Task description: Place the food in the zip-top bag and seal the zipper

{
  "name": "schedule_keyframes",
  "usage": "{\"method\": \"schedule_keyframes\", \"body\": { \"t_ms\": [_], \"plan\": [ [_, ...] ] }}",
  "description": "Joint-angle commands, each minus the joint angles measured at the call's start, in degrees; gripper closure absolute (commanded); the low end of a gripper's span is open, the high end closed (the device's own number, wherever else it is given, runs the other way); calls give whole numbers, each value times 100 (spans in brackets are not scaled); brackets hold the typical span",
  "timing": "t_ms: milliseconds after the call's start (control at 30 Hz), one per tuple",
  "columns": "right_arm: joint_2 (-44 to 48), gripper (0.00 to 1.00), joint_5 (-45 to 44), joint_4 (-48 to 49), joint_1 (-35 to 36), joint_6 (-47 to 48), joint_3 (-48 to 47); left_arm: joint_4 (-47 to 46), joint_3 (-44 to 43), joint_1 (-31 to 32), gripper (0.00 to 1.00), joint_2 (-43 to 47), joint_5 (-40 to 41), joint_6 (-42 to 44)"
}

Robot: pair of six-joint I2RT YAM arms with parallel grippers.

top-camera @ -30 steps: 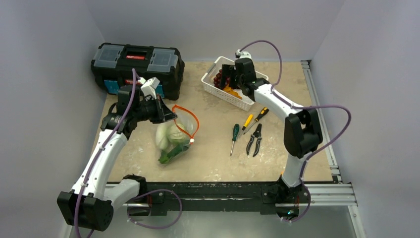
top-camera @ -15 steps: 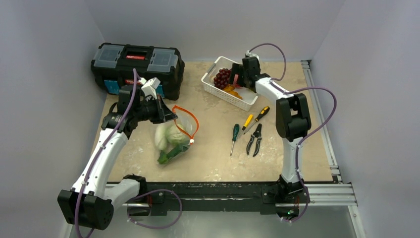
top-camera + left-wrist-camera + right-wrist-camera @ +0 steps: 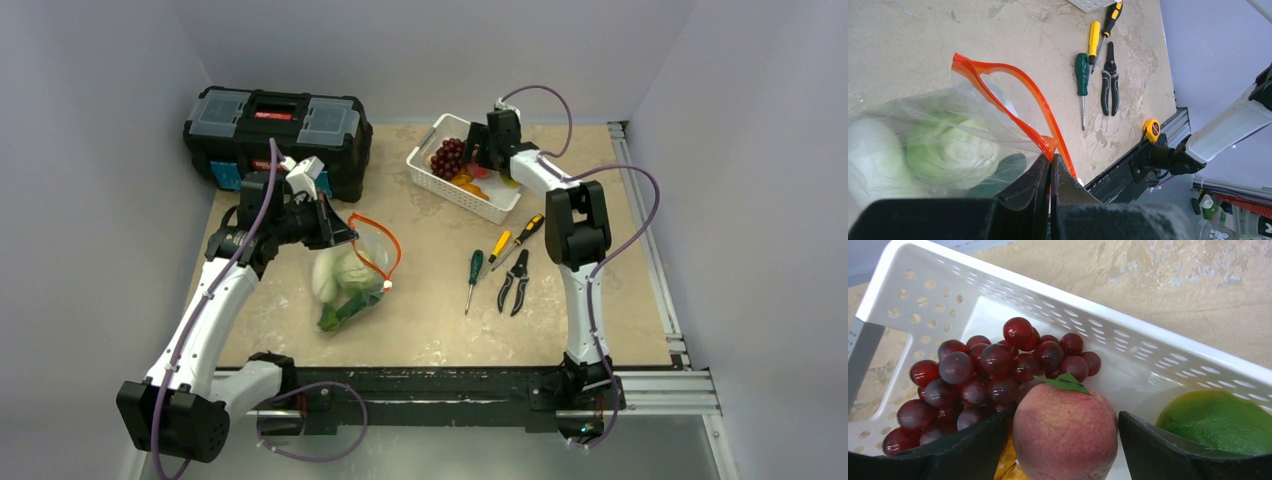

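right pincer (image 3: 1063, 417) astride peach (image 3: 1065, 440), left pincer (image 3: 1050, 162) pinching zipper (image 3: 1015, 87)

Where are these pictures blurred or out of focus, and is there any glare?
Left wrist: the tools and the bag are sharp, the bag has a pale sheen, and the left claw turns to a dark blur at the bottom edge. Right wrist: the peach and grapes are sharp, with small glints on the grapes. Top: even light, faint shadows, and things in the basket are too small for detail.
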State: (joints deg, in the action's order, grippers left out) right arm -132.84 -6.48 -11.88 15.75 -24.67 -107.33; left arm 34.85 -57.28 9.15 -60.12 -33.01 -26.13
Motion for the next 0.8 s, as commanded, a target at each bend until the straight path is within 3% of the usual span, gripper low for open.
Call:
{"method": "schedule_keyframes", "body": {
  "t_ms": [0,67,200,433,533,700,767],
  "plan": [
    [92,22,-18,189,16,21,25,-163,-144,26,100,0,-122,20],
    [116,29,-7,238,16,143,22,-163,-143,26,100,-13,-126,20],
    [371,56,-34,103,11,387,-27,-160,-143,28,100,-20,-121,21],
    [1805,93,63,731,16,427,1198,-160,-143,31,100,-37,-115,29],
    [2459,100,213,1143,16,361,1944,-166,-143,26,100,-57,-127,20],
    [3272,100,551,1513,12,199,2869,-181,-143,26,100,-91,-189,3],
    [3494,100,1139,1725,27,84,3259,-185,-143,26,100,-95,-196,3]
  ]
}}
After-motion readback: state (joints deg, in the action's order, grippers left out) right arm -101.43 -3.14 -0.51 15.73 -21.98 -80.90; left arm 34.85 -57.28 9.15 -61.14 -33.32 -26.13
